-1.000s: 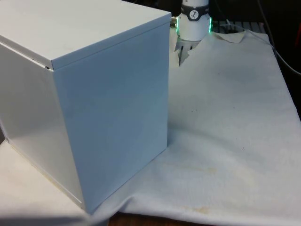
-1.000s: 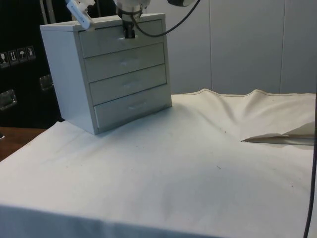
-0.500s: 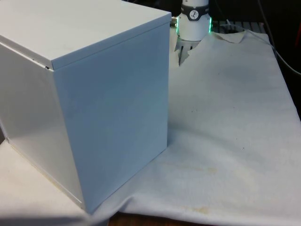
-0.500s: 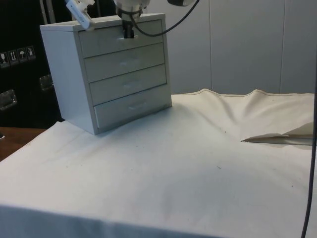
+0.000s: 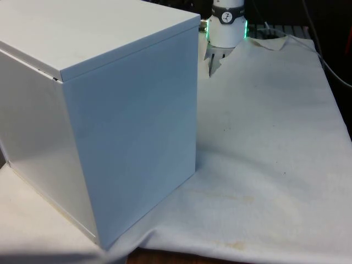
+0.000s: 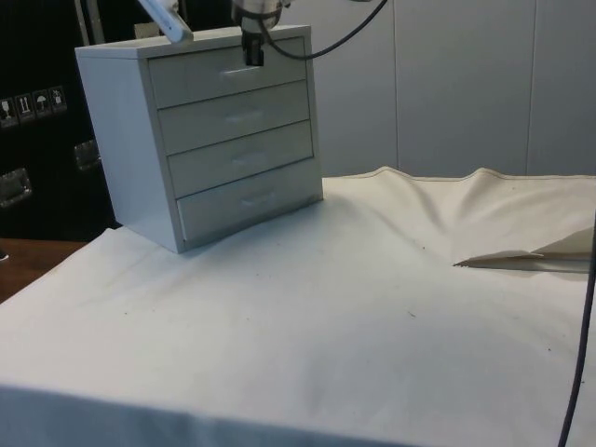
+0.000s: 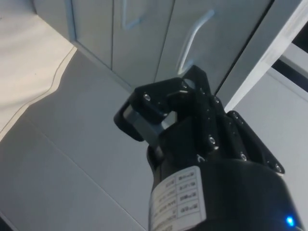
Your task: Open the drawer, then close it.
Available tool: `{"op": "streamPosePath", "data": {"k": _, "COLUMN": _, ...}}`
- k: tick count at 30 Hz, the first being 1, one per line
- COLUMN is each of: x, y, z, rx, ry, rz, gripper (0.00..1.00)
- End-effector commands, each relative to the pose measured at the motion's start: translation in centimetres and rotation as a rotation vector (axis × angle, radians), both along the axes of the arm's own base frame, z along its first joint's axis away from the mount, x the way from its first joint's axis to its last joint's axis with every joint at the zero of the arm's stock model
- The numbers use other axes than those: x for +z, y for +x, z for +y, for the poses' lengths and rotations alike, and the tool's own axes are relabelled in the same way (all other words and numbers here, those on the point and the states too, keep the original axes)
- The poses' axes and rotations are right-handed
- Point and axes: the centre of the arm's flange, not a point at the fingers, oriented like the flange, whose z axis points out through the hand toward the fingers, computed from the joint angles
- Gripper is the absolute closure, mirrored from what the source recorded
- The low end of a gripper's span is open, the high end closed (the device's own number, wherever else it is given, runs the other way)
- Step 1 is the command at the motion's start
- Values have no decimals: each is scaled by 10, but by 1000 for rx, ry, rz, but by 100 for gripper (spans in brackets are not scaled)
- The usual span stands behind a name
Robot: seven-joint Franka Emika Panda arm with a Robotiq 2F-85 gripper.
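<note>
Side view puts the gripper [image 6: 251,51] at the top drawer [image 6: 228,73], just right of its handle [image 6: 233,71] and apart from it. All four drawers sit flush in the chest [image 6: 200,130], which stands on the cloth [image 6: 372,307] at about ten o'clock. By that, either the opening has not begun or the whole cycle is over; I cannot tell which. Wrist view adds what the side view lacks: the fingers [image 7: 144,120] look drawn together with nothing between them, the handle [image 7: 190,41] lying just beyond their tips. Front view gives the chest's blank back [image 5: 132,132], the drawers hidden, with the arm's base beyond its corner at one o'clock.
</note>
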Motion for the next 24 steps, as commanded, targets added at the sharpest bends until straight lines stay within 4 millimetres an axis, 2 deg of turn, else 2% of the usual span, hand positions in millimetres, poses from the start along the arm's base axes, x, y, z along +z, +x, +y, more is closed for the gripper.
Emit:
{"op": "streamPosePath", "data": {"k": 1, "x": 2, "y": -4, "z": 2, "rx": 1, "ry": -6, "rz": -9, "gripper": 100}}
{"op": "streamPosePath", "data": {"k": 24, "x": 3, "y": -41, "z": 20, "rx": -12, "ry": 33, "rz": -32, "gripper": 100}}
